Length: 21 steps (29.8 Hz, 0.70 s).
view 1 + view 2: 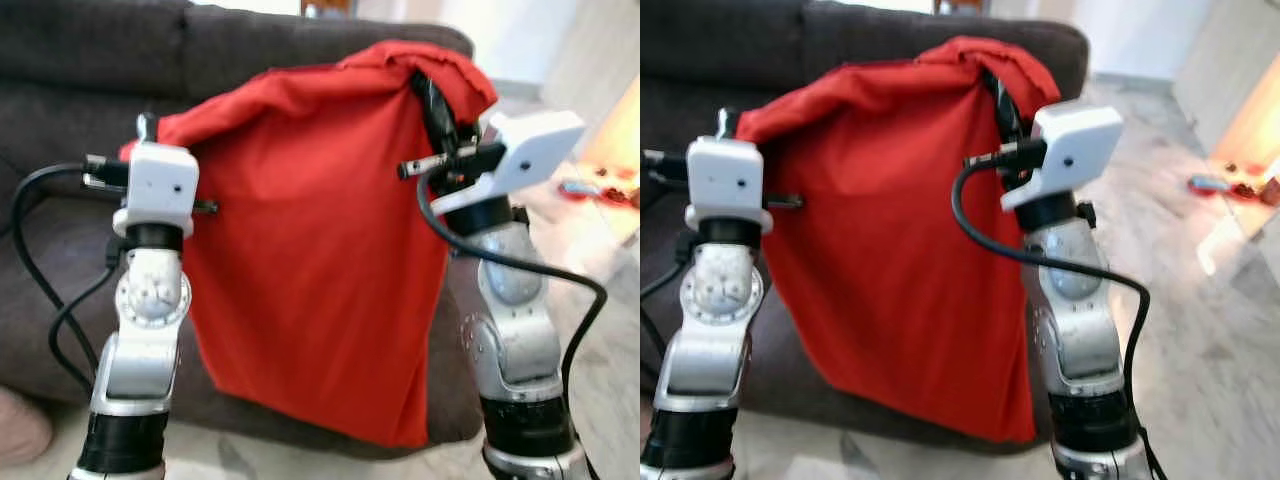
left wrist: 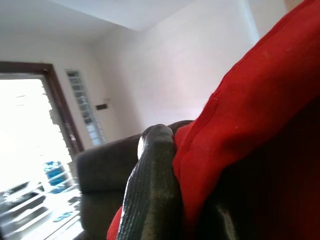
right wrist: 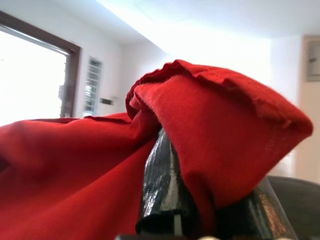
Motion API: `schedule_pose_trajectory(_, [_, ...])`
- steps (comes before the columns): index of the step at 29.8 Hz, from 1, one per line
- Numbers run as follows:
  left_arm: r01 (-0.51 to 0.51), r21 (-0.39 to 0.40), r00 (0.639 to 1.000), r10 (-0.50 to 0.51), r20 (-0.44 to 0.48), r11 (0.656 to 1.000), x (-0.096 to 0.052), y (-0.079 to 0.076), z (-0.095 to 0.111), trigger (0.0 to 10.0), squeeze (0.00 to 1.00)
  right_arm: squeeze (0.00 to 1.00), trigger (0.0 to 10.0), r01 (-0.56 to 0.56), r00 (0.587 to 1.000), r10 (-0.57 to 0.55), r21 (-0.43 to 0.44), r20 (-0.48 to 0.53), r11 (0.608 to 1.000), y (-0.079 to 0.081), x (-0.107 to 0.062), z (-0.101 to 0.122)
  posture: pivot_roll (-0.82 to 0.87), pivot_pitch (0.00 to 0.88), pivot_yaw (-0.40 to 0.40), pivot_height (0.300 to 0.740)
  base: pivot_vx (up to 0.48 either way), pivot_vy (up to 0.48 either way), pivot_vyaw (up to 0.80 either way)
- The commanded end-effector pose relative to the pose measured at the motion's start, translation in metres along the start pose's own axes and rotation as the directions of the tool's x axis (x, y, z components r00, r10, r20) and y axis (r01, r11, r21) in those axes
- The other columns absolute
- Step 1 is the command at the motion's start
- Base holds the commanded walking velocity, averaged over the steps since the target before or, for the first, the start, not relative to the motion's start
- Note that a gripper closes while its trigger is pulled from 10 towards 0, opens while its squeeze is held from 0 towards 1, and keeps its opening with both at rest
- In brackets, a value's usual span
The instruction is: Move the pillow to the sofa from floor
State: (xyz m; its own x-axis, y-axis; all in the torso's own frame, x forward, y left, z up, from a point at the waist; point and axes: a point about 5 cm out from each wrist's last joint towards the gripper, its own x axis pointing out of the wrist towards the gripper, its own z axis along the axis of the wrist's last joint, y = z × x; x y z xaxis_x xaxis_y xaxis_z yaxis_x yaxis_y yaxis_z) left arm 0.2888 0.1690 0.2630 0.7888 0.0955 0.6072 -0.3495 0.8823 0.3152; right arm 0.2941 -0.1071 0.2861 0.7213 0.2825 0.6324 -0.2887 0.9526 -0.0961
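pillow (image 1: 310,270), red and limp, hangs in the air between both arms, right in front of the dark sofa (image 1: 90,60), with its lower edge near the front of the seat and clear of the floor (image 1: 1200,300). left end effector (image 1: 148,135) is pinched on the upper corner at the robot's left; the left wrist view shows red cloth pressed against a black finger (image 2: 152,195). right end effector (image 1: 438,110) is clamped on the opposite top corner, which sits higher, with cloth bunched and folded over its fingers (image 3: 165,190) in the right wrist view.

the step in hand looks like carrying the lifted pillow over the seat and letting it down. to do it well, both arms should go forward together and keep the same spacing, so the fabric neither stretches nor slips out of a pinch. the hanging bottom needs to clear the seat's front edge, so a little more height before moving in would help. levelling the two corners would stop the pillow from swinging to one side. release should come only once the bulk rests on the cushion, well back from the edge; otherwise it may slide down to the floor. opening both at once avoids dragging it by one corner.
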Motion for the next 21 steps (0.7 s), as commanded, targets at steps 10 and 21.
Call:
schedule_pose_trajectory(10, [0.123, -0.055, 0.992, -0.123, 0.0, 0.991, -0.002, -0.016, 0.004, 10.0, 0.0, 0.0, 10.0, 0.037, 0.999, -0.037, -0.013, 0.016, 0.999, -0.008, -0.001, 0.004, 0.0, 0.055, -0.049, 0.74, 0.324, 0.0, 0.0])
schedule_pose_trajectory(21, [0.412, -0.165, 0.883, -0.437, -0.169, 0.896, -0.033, -0.054, -0.03, 10.0, 0.0, 0.0, 10.0, 0.053, 0.983, -0.064, -0.068, -0.172, 0.996, -0.016, -0.02, -0.034, -0.01, 0.055, -0.048, 0.74, 0.0, 0.0, 0.0])
